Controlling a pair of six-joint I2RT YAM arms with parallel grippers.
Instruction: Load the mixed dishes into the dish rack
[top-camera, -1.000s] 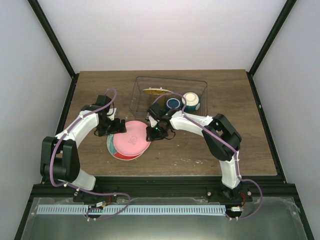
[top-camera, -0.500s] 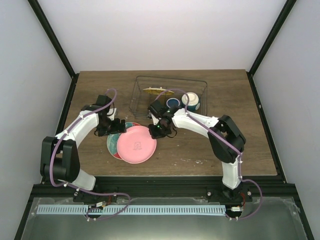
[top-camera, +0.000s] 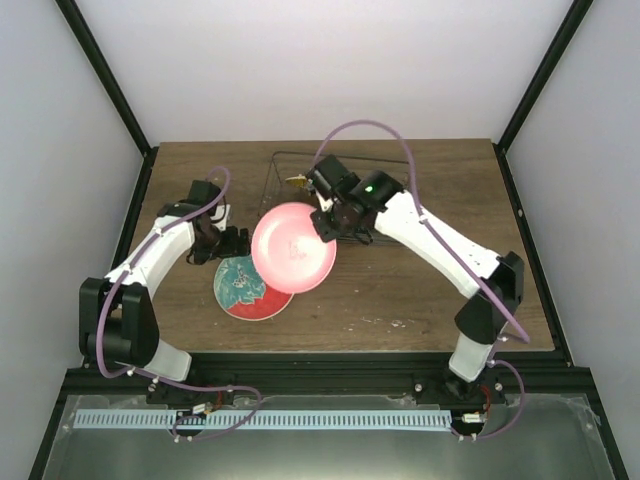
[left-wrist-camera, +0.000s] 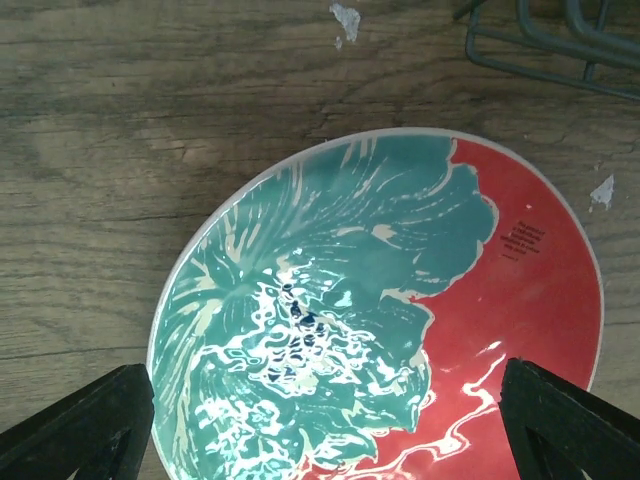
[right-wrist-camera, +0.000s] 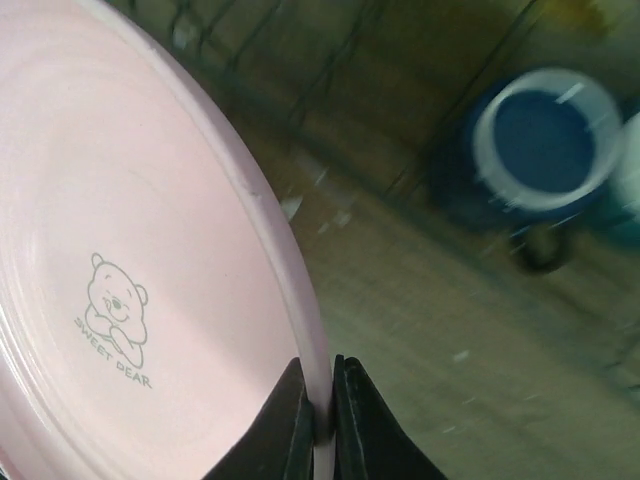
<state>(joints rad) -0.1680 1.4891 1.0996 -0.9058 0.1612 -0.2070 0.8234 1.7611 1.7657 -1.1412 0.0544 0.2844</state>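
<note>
The right arm lies across most of the rack (top-camera: 270, 185) when seen from overhead. Its left-hand wires and back rim show, with a sliver of the yellow plate (top-camera: 297, 181) poking out beside the arm. Whatever else sits in the rack is covered there.

The right wrist view catches a blue mug (right-wrist-camera: 545, 140) standing mouth up beyond the plate's edge, though it is badly blurred. A teal shape (right-wrist-camera: 630, 180) cut off at the right border is too smeared to name.

The pink plate (top-camera: 293, 247) is up off the table (top-camera: 400, 290), tilted with its face towards the overhead camera. It hangs in front of the rack's near left corner and overlaps the top of the red and teal plate (top-camera: 250, 288) in that view. The right gripper (right-wrist-camera: 320, 405) pinches its rim at the upper right, fingers pressed together on the thin edge. A little bear print shows on the plate's face.

The left gripper (left-wrist-camera: 325, 400) is spread wide and holds nothing. Only its two dark fingertips show, in the bottom corners of its own view. It hangs just over the red and teal plate, which lies flat on the wood.
</note>
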